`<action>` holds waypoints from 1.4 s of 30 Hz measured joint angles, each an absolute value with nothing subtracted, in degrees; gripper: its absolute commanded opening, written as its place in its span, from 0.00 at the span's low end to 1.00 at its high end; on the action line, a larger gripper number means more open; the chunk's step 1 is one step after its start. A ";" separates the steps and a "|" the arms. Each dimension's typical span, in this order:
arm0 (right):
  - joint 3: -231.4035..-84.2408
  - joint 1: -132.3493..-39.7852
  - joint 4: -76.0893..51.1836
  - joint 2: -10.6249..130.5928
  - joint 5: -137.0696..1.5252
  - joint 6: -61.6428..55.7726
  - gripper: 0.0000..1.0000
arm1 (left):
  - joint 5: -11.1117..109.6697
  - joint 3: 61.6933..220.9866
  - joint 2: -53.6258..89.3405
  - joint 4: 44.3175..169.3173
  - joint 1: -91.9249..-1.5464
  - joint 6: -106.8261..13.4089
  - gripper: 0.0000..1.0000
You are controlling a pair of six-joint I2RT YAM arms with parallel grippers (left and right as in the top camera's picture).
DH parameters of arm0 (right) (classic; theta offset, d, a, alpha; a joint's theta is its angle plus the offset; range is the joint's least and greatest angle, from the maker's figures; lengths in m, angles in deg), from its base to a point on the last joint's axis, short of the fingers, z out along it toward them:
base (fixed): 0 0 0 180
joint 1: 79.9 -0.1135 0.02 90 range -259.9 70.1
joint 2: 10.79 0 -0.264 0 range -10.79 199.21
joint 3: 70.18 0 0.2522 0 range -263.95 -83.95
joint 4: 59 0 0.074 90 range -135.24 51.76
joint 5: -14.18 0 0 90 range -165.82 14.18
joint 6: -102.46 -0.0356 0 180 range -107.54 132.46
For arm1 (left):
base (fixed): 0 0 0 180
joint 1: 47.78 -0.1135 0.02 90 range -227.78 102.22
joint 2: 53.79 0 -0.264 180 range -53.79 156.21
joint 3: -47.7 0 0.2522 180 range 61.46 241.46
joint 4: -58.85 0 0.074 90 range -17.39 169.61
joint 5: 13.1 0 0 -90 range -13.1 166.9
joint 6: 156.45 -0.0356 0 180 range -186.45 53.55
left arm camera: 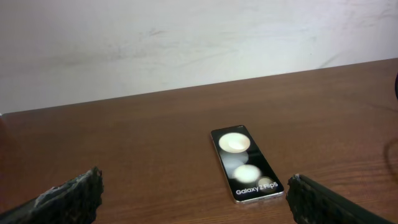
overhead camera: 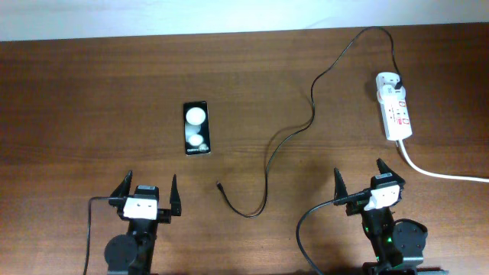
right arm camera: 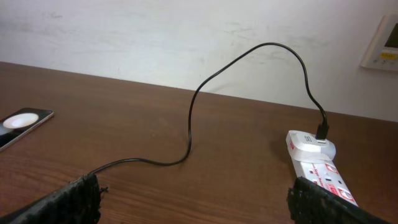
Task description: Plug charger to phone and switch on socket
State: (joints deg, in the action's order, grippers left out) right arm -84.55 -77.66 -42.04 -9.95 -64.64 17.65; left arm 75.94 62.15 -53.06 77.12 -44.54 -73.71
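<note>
A brown wood-grain table (overhead camera: 76, 92) fills the overhead view, with a pale, scuffed wall (left arm camera: 186, 37) behind its far edge.

There is one phone (overhead camera: 196, 128), a small black rectangle with rounded corners. It lies flat at about 10 o'clock from the table's centre, and its glossy face carries two round white reflections and a line of faint white text.

There is one socket (overhead camera: 395, 111), a long white plastic strip with red marks. It sits at 2 o'clock near the far right, with a single white plug adapter (overhead camera: 388, 80) on its far end and one thick white cord (overhead camera: 435, 174) leaving its near end toward 3 o'clock.

There is one charger (overhead camera: 266, 179), a thin black cable. It rises from the adapter, loops toward 12 o'clock, then snakes back across the bare wood. Its small connector tip (overhead camera: 218, 184) lies at about 6 o'clock, apart from the phone and toward 5 o'clock of it.

There are two grippers. The left gripper (overhead camera: 150, 176) is at 7 o'clock, with the phone toward 1 o'clock of it. Its jaws are spread wide and have hold of nothing. The right gripper (overhead camera: 358, 166) is at 5 o'clock, with the socket toward 1 o'clock of it, and it too is spread wide and empty. The wrist views show rough, knobbly black pads (left arm camera: 74, 193) on the fingers.
</note>
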 measured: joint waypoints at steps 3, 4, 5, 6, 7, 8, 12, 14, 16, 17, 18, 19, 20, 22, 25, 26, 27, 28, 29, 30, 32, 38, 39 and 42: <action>-84.55 -77.66 -42.04 -9.93 -64.64 17.65 0.99 | 75.94 62.15 -53.06 77.12 -44.54 -73.71 0.99; -84.55 -77.66 -42.04 -9.93 -64.64 17.63 0.99 | 75.94 62.15 -53.06 77.12 -44.54 -73.71 0.99; -84.55 -77.66 -42.04 -9.93 -64.64 17.63 0.99 | 75.94 62.15 -53.06 77.12 -44.54 -73.71 0.99; -84.55 -77.66 -42.04 -9.95 -64.64 17.61 0.99 | 75.94 62.15 -53.06 77.12 -44.54 -73.71 0.99; -84.55 -77.66 -42.04 -9.93 -64.64 17.65 0.99 | 75.94 62.15 -53.06 77.12 -44.54 -73.71 0.99; -84.55 -77.66 -42.04 -9.93 -64.64 17.63 0.99 | 75.94 62.15 -53.06 77.12 -44.54 -73.71 0.99; -84.55 -77.66 -42.04 -9.93 -64.64 17.65 0.99 | 75.94 62.15 -53.06 77.12 -44.54 -73.71 0.99; -84.55 -77.66 -42.04 -9.93 -64.64 17.63 0.99 | 75.94 62.15 -53.06 77.12 -44.54 -73.71 0.99; -84.55 -77.66 -42.04 -9.95 -64.64 17.65 0.99 | 75.94 62.15 -53.06 77.12 -44.54 -73.71 0.99; -84.55 -77.66 -42.04 -9.93 -64.64 17.63 0.99 | 75.94 62.15 -53.06 77.12 -44.54 -73.71 0.99; -84.55 -77.66 -42.04 -9.95 -64.64 17.65 0.99 | 75.94 62.15 -53.06 77.12 -44.54 -73.71 0.99; -84.55 -77.66 -42.04 -9.93 -64.64 17.65 0.99 | 75.94 62.15 -53.06 77.12 -44.54 -73.71 0.99; -84.55 -77.66 -42.04 -9.93 -64.64 17.65 0.99 | 75.94 62.15 -53.06 77.12 -44.54 -73.71 0.99; -84.55 -77.66 -42.04 -9.93 -64.64 17.63 0.99 | 75.94 62.15 -53.06 77.15 -44.54 -73.71 0.99; -84.55 -77.66 -42.04 -9.95 -64.64 17.63 0.99 | 75.94 62.15 -53.06 77.12 -44.54 -73.71 0.99; -84.55 -77.66 -42.04 -9.95 -64.64 17.61 0.99 | 75.94 62.15 -53.06 77.12 -44.54 -73.71 0.99; -84.55 -77.66 -42.04 -9.95 -64.64 17.63 0.99 | 75.94 62.15 -53.06 77.12 -44.54 -73.71 0.99; -84.55 -77.66 -42.04 -9.93 -64.64 17.63 0.99 | 75.94 62.15 -53.06 77.12 -44.54 -73.71 0.99; -84.55 -77.66 -42.04 -9.93 -64.64 17.68 0.99 | 75.94 62.15 -53.06 77.12 -44.54 -73.71 0.99; -84.55 -77.66 -42.04 -9.93 -64.64 17.63 0.99 | 75.94 62.15 -53.06 77.12 -44.54 -73.71 0.99; -84.55 -77.66 -42.04 -9.93 -64.64 17.63 0.99 | 75.94 62.15 -53.06 77.12 -44.54 -73.71 0.99; -84.55 -77.66 -42.04 -9.93 -64.64 17.63 0.99 | 75.92 62.11 -53.06 76.36 -44.54 -73.52 0.99; -84.55 -77.66 -42.04 -9.93 -64.64 17.63 0.99 | 75.92 62.09 -53.06 75.25 -44.54 -73.25 0.99; -84.55 -77.66 -42.04 -9.93 -64.64 17.63 0.99 | 75.88 62.83 -53.06 74.98 -44.54 -72.64 0.99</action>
State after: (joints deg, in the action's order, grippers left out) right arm -84.55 -77.66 -42.04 -9.93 -64.64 17.63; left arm 75.88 62.83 -53.06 74.98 -44.54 -72.64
